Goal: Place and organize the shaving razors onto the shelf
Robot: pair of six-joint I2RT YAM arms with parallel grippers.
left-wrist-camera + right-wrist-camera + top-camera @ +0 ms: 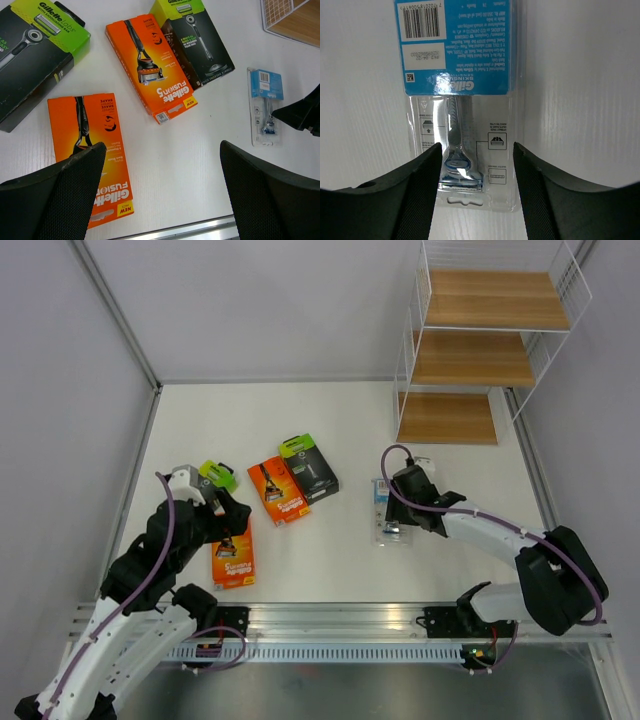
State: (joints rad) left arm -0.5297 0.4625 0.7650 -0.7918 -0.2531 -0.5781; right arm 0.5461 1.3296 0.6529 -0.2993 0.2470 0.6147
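Note:
Five razor packs lie on the white table. One orange card (232,560) lies by my left gripper (235,515), which hangs open and empty above the table; in the left wrist view (162,195) its left finger overlaps that card (92,150). A second orange card (150,65) leans on a black box with a lime-green end (200,40). Another black box (35,55) lies at the far left. My right gripper (477,170) is open and low, with one finger on each side of the clear blister with blue card (460,100). The shelf (470,350) stands at the back right with bare boards.
Grey walls close in the table on the left, back and right. A metal rail (340,625) runs along the near edge by the arm bases. The shelf's wire corner (295,20) shows at the top right of the left wrist view.

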